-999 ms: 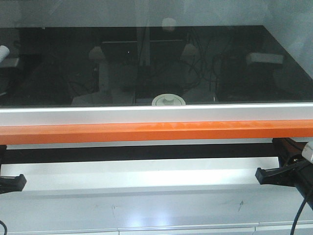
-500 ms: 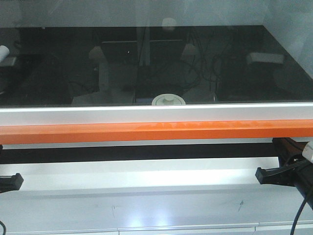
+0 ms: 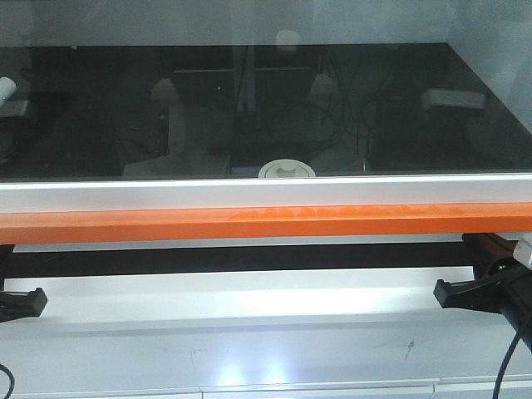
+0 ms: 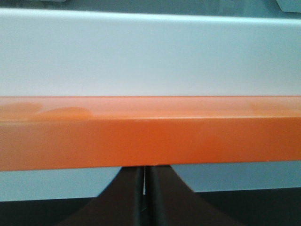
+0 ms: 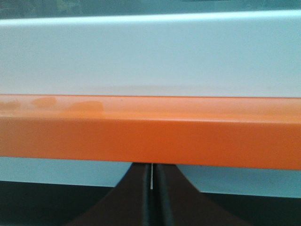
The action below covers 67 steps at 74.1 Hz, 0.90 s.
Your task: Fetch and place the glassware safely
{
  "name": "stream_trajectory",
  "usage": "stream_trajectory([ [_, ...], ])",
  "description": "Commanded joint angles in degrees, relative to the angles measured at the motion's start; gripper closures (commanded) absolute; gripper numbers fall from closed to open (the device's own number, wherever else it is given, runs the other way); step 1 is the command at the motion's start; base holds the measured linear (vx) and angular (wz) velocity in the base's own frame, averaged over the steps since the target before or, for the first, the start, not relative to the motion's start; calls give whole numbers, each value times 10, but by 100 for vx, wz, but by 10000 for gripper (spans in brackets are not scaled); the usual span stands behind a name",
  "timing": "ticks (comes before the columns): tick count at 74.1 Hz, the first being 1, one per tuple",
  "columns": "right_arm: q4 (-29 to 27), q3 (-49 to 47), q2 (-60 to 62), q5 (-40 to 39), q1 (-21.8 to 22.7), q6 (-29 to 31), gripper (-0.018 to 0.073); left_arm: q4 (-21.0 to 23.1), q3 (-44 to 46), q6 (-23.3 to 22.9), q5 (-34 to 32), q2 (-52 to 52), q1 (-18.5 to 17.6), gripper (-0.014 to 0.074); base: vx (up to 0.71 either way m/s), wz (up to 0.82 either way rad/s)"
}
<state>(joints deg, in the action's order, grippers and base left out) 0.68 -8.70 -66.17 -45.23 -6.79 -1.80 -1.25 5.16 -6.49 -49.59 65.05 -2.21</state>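
Shows of the jar (image 3: 286,169) only a round cream-white lid with central knob, at the near middle edge of the black surface (image 3: 416,141) behind the orange bar (image 3: 249,224); left gripper (image 4: 145,190) and right gripper (image 5: 151,186) pinched together, empty.

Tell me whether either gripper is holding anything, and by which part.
Nothing: both the left gripper and right gripper are shut empty below the orange bar.

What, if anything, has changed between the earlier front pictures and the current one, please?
The left gripper and the right gripper have stayed at about the same height below the orange bar. Both are shut and empty, so nothing was grasped or released. The glass jar with its cream lid sits in the same spot behind the bar, which has not moved.
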Motion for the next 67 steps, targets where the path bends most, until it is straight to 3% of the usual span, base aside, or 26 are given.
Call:
stream_trajectory([
  [1, 0, -29, 33, -120, 1, 0, 560, -1, 29, -7, -127, -14, -5, 603, 0, 0],
  [16, 0, -37, 67, -95, 1, 0, 560, 12, 30, 0, -122, -59, -5, 603, 0, 0],
  [28, 0, -63, 79, -61, 1, 0, 560, 25, 33, 14, -82, -94, -5, 603, 0, 0],
  [67, 0, -82, 84, -56, 1, -22, 560, 23, 113, 14, 7, -147, -5, 603, 0, 0],
])
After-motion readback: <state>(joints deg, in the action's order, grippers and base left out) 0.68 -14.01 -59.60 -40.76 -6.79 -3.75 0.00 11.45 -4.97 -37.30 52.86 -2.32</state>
